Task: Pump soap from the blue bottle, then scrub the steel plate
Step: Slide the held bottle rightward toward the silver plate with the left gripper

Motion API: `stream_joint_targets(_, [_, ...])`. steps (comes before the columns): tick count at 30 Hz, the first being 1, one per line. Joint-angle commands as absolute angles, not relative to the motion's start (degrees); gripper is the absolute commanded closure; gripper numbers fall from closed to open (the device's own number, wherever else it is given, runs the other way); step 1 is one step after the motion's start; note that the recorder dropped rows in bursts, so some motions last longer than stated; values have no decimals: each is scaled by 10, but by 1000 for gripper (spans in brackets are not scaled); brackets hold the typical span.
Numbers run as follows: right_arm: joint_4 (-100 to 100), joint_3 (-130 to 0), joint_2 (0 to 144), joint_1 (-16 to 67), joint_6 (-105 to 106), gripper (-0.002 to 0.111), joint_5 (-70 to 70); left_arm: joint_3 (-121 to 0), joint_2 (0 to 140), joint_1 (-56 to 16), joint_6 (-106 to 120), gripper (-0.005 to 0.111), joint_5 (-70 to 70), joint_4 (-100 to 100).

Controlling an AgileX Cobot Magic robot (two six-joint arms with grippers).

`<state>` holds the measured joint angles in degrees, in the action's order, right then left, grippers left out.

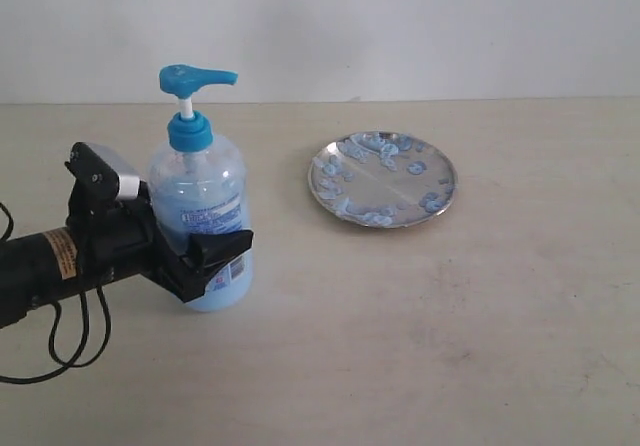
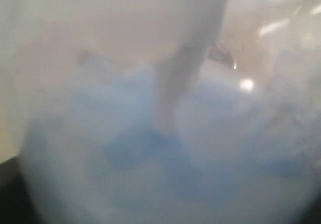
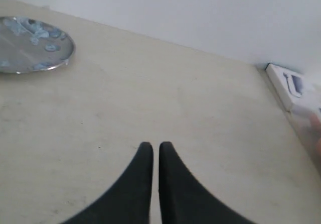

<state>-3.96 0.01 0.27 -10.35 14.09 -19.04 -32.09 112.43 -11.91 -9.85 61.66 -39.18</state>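
The blue bottle stands upright on the left of the table, its blue pump head raised with the spout pointing right. My left gripper is shut on the bottle's lower body, one black finger across its label. The left wrist view is filled by the blurred bottle and the blue soap inside it. The steel plate lies flat to the right of the bottle, dotted with pale soap blobs. My right gripper is shut on nothing above bare table, with the plate far off.
The tabletop is pale beige with a white wall behind it. A black cable loops under the left arm. A white boxy device sits at the table's edge in the right wrist view.
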Motion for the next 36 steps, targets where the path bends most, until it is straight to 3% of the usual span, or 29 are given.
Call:
stream_joint_targets(1, [-96, 0, 0, -107, 190, 107, -185, -372, 1119, -120, -92, 103, 612, -379])
stream_joint_targets(9, [-105, 0, 0, -107, 181, 107, -138, -482, 1142, -120, -92, 103, 552, -401])
stream_joint_targets(24, [10, 0, 0, -107, -109, 107, 8, -650, 1237, -120, -91, 103, 559, -443])
stream_joint_targets(27, [27, 0, 0, -107, -125, 107, 119, -693, 1238, -120, -152, 103, 539, -532])
stream_joint_targets(29, [70, 0, 51, -107, -116, 107, 223, -718, 1238, -120, -197, 103, 536, -596])
stream_joint_targets(32, [70, -28, 305, -107, -131, 107, 362, -733, 1238, -120, -257, 103, 527, -666])
stream_joint_targets(36, [-195, -196, 600, -107, -230, 107, 425, -733, 1239, -120, -257, 103, 487, -686])
